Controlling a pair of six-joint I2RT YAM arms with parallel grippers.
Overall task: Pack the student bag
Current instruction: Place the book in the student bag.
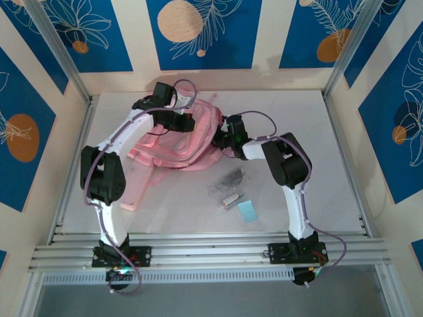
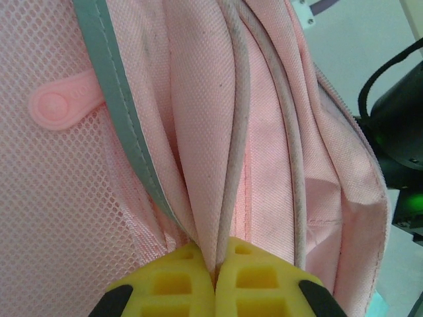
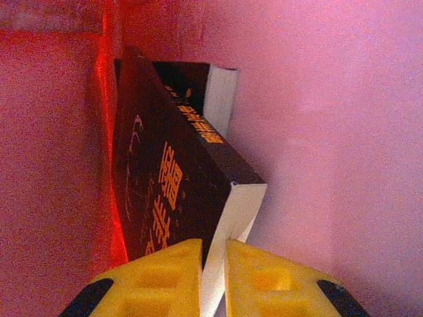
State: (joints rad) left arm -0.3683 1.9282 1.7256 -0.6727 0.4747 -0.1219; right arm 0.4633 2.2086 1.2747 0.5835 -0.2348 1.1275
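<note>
The student bag, a big soft pink backpack, lies at the middle back of the table. My left gripper is shut on a fold of its pink fabric and a pale piping cord, beside the grey trim. In the top view that gripper sits on the bag's upper edge. My right gripper is inside the bag's pink lining, its yellow fingers closed on the corner of a dark book with orange characters. The book stands tilted against the inner wall.
In front of the bag lie a clear plastic packet, a small white item and a pale blue square. A flat pink piece lies by the left arm. Metal rails run along the near edge.
</note>
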